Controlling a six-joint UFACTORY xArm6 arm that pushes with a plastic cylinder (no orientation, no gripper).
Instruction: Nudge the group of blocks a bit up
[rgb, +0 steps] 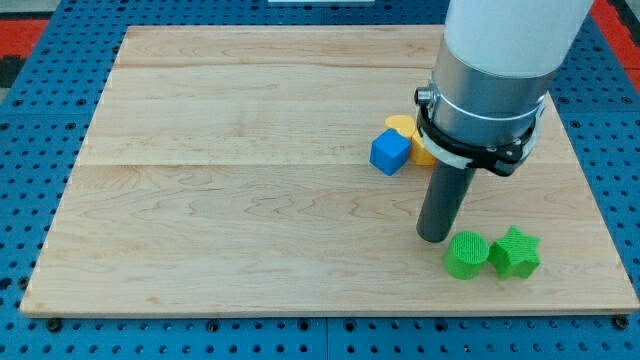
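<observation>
A blue cube (390, 152) sits right of the board's middle, touching a yellow block (410, 133) whose shape is partly hidden behind the arm. A green cylinder (466, 254) and a green star (515, 253) stand side by side near the view's bottom right, touching or almost touching. My tip (434, 237) rests on the board just up and left of the green cylinder, close to it, and below the blue cube.
The wooden board (250, 180) lies on a blue pegboard (40, 120). The arm's grey and white body (490, 90) covers the board's upper right part. The green blocks sit near the board's bottom edge.
</observation>
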